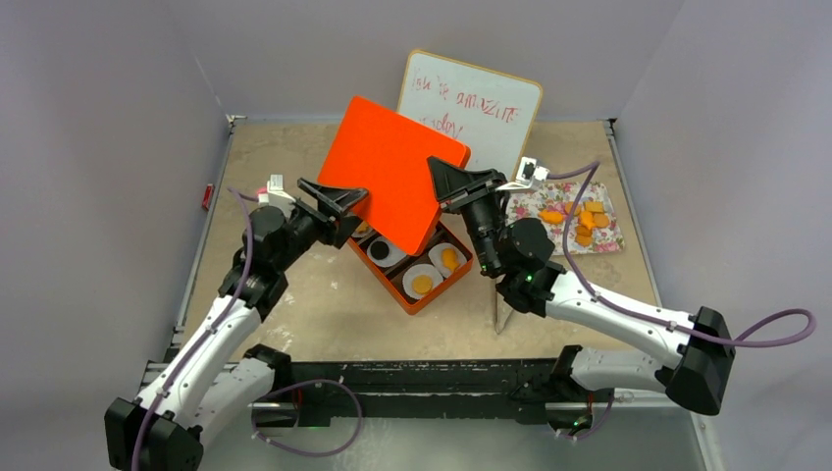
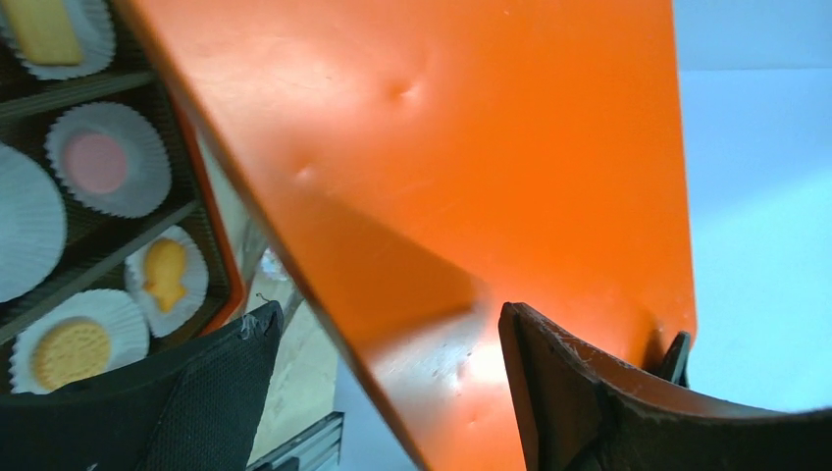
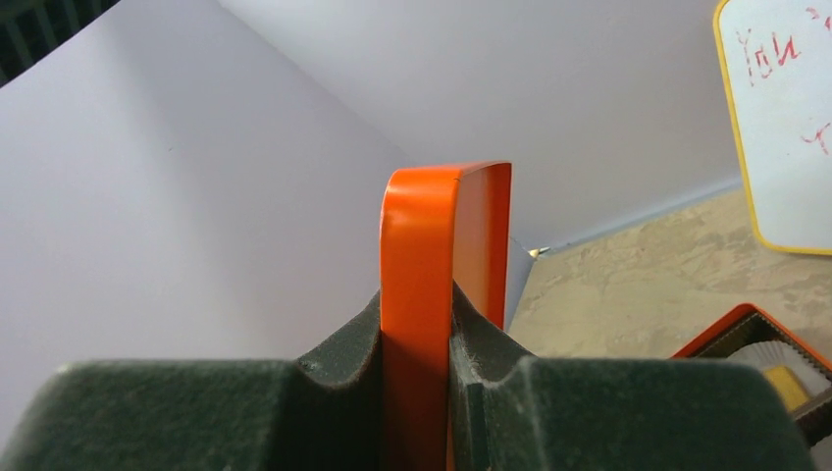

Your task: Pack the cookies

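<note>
The right gripper [image 3: 422, 324] is closed tight on the rim of the orange lid [image 1: 392, 172], one finger on each face, so the lid stands tilted on edge above and ahead of it. Gripping the thin rim leaves both broad faces free and keeps the lid off the box [image 1: 420, 308], which lies open just below the gripper.

The left gripper [image 1: 334, 196] is wide open and holds nothing. Its 2 fingers sit either side of the lid's opposite lower edge, with the lid passing between them. I cannot tell whether either finger touches it. It looks placed to take or steady that edge, since a single pinch leaves a broad lid free to swing.

The cookies [image 2: 71, 353] already packed sit in white paper cups [image 2: 25, 221] in the box, below and to the left in the left wrist view: a round orange one, a fish-shaped one and a pink one. More orange cookies lie loose on the flowered tray [image 1: 610, 243], beyond the right gripper's outer side and well apart from the box.

With the box part filled and the lid raised over it, the step looks like lowering the lid squarely, which needs both edges guided level.
</note>
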